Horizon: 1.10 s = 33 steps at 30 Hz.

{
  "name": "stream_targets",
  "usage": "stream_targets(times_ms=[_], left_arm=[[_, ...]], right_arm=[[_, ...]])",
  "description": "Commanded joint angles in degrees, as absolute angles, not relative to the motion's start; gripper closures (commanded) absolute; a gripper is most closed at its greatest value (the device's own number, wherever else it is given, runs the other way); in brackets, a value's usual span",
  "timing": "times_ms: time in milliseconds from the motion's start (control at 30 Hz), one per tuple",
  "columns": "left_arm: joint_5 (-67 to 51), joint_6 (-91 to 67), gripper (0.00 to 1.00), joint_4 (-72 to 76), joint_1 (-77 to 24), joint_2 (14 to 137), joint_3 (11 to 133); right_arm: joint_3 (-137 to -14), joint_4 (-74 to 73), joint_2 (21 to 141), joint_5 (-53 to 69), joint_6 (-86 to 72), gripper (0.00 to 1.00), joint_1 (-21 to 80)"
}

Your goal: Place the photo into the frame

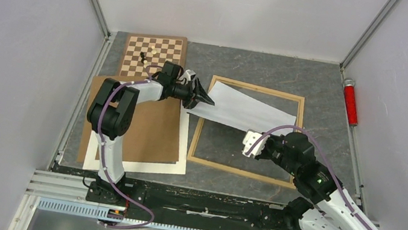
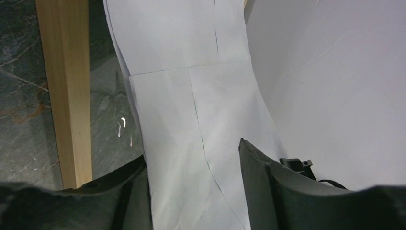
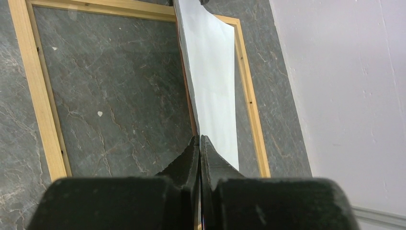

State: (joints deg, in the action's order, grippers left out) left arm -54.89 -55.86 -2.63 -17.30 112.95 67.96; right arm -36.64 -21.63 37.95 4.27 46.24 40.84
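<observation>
Because the photo (image 1: pixel 244 112) is only a thin sheet, I judge it light and soft. It bends under its own weight, creases easily, and may slip from smooth fingers. It is best taken at the edges, at two opposite ends, so that it hangs flat between them.

The right gripper (image 3: pixel 199 143) has its fingers pressed together on the near edge of the sheet. The left gripper (image 1: pixel 204 98) is at the left end, its fingers (image 2: pixel 258 182) spread with the paper between them. Whether they touch it, I cannot tell.

The photo is held aslant over the upper part of the frame (image 1: pixel 242 172), which lies flat on the dark table (image 1: pixel 320 138). Only its white back shows, with faint straight seams. Along one edge the right wrist view shows a thin dark strip, perhaps the printed side.
</observation>
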Motion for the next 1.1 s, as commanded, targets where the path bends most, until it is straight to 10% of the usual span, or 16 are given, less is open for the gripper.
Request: stream_targets(times_ms=[0,400,633,1067], left_arm=[[-57.2,-59.9,0.41,2.9,-18.0,112.1,66.7],[-56.2,-58.4,0.97,3.6,-19.4,109.1,65.2],[-54.4,-59.3,0.98,7.8,-19.4,108.7,63.4],[-44.7,-61.6,0.98,23.7,-19.7,108.6,58.1]], right_arm=[[-37.8,-21.2,37.6,6.6,45.3,1.00,39.9],[-34.7,-24.6,36.2,12.5,44.0,0.54,36.8],[-35.3,-29.0,36.0,18.1,43.3,0.06,33.1],[-38.0,-36.9,32.0,19.3,43.3,0.02,25.8]])
